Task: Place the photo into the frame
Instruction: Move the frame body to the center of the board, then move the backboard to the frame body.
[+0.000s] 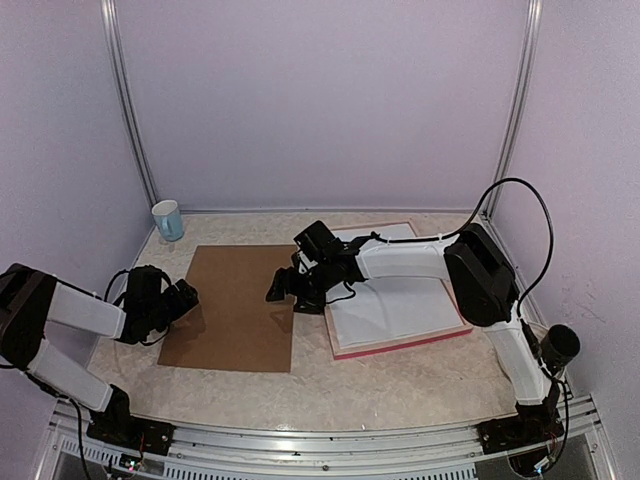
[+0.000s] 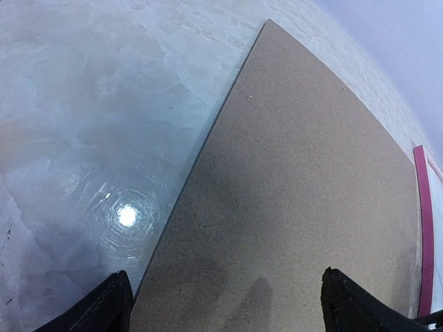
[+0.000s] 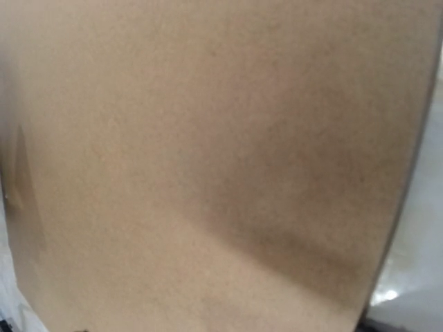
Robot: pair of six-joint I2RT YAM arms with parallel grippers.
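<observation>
Both pincers stand spread and empty, left pincer [image 1: 186,296] and right pincer [image 1: 288,297] at opposite edges of the flat brown backing board [image 1: 235,320], while the thin-railed pink frame [image 1: 400,344] lies flat on the marbled counter [image 1: 400,390] beside it, probably light and stiff, best pinched by one rail.

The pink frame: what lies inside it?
A white sheet fills the frame. The right arm covers a band across it; anything under the sheet is hidden.
</observation>
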